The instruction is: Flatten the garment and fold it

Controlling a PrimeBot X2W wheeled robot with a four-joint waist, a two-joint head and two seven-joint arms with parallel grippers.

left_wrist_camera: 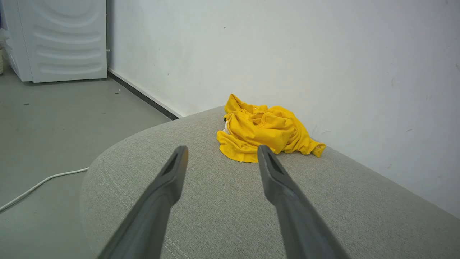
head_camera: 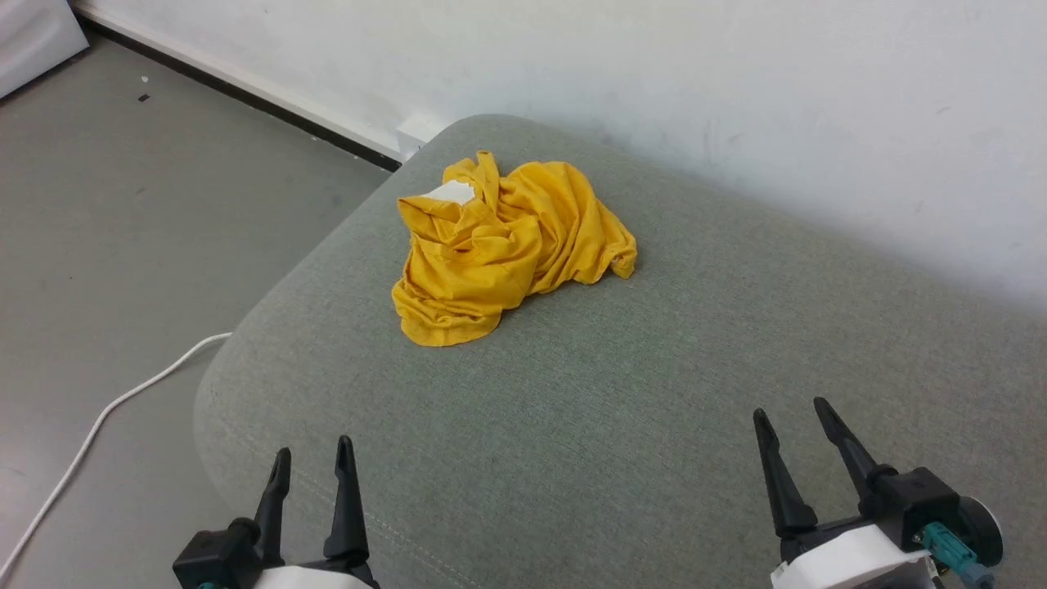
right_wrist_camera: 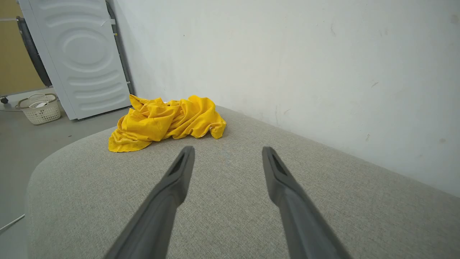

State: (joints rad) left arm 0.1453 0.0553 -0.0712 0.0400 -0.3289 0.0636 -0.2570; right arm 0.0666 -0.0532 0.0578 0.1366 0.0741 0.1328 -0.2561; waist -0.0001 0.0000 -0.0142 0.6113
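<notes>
A: Left claw [head_camera: 314, 446], at 7 o'clock in the head view?
B: Spread wide, holding nothing. Right claw [head_camera: 789, 406] at 5 o'clock is the same, both over the grey seat [head_camera: 613, 393].
A: And the garment [head_camera: 507, 254]?
B: Crumpled yellow heap on that seat, well apart: 1 o'clock from the left claw, 10 o'clock from the right. White wall [head_camera: 654, 65] beyond it.
</notes>
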